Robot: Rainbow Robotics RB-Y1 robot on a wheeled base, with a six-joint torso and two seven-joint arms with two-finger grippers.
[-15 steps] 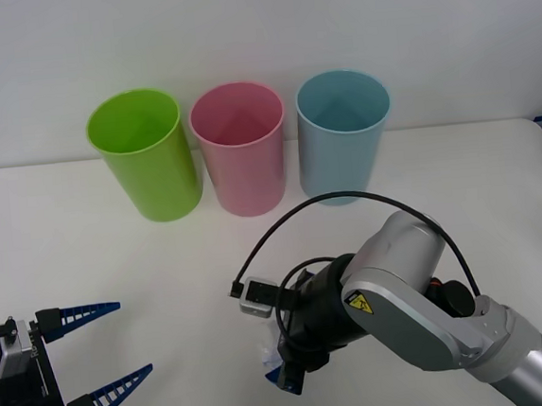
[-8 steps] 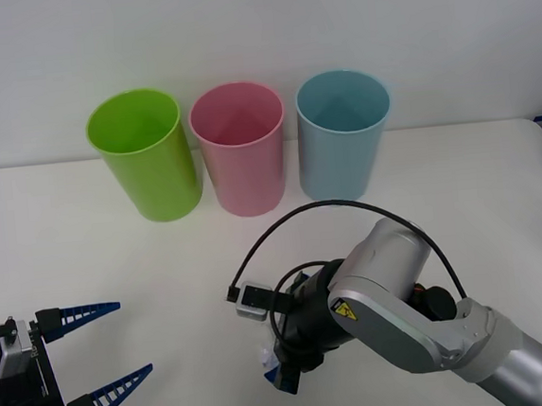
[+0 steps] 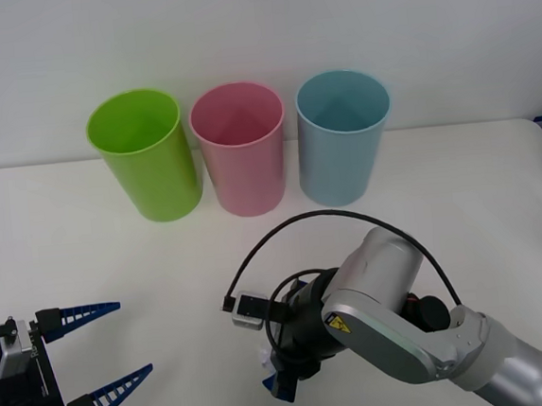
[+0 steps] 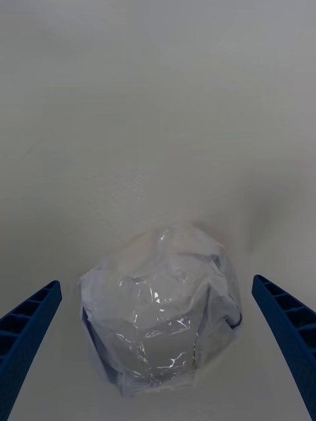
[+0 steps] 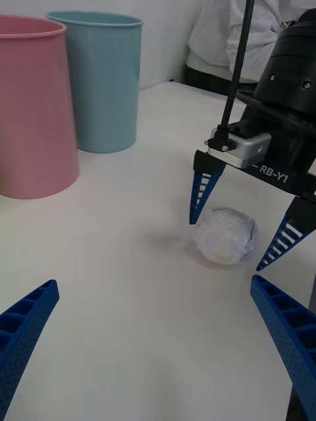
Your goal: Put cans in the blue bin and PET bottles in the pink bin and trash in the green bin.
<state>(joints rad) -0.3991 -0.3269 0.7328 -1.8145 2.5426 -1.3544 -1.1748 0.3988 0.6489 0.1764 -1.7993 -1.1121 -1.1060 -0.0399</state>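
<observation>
- Right pincer [image 5: 240, 220]: pointed down at the white table [image 3: 85, 248], near its front edge, fingers spread wide, holding nothing yet.
- The trash, a small crumpled white paper ball with faint blue-purple marks [image 4: 161, 309], lies on the table directly between those two blue ribbed fingers [image 4: 283, 329]. You have a gap on both sides; neither finger touches it.
- The ball is roughly round, so no long axis to line up with. My read: you only need to close in place, perhaps after a small drop.
- Left pincer [image 3: 99, 356]: parked at the table's front left corner, fingers wide, empty, well apart from the ball. The right arm is plainly the nearer one.
- Tall lime-green plastic cup-shaped bin [image 3: 145, 157] stands at the back, leftmost in the row. Beside it the matching pink bin [image 3: 240, 149], then the light-blue bin [image 3: 343, 138].
- Expect a carry back and to the left to reach the green one, past the pink rim.
</observation>
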